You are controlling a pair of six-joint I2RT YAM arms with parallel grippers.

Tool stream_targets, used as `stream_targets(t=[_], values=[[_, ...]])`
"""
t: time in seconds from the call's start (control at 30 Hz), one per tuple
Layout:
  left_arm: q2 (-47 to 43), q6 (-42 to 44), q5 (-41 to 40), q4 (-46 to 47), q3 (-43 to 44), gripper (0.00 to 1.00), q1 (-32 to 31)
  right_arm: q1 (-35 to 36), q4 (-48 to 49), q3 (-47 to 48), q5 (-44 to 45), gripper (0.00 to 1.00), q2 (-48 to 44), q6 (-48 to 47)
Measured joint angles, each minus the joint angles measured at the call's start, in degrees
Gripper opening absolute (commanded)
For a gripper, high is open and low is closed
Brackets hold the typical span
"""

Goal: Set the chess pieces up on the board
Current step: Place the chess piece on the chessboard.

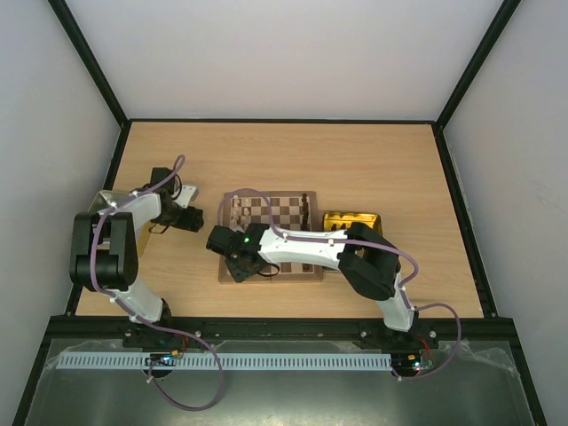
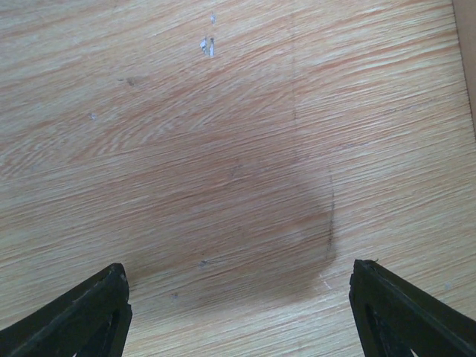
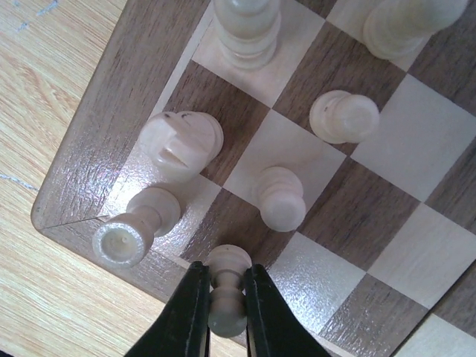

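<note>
Clamping right fingers [image 3: 187, 316] hold pawn [image 3: 227, 291], unseen overhead.

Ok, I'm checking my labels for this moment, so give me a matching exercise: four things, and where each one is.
Things:
1. nearest pawn
2. knight
3. rook
4. gold tray

Places:
A. off the board, on its right
B. pinched between the right jaws
C. the board's corner square
D. standing free, next to the rook

Pairs: 1-B, 2-D, 3-C, 4-A
</note>
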Motion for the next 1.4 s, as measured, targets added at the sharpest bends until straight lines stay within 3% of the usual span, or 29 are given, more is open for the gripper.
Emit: stream_targets(t=[1.4], values=[[-0.6, 0.0, 0.4, 0.0, -0.4, 0.8, 0.3, 0.1, -0.5, 2.2, 0.9, 0.09, 1.6, 0.1]])
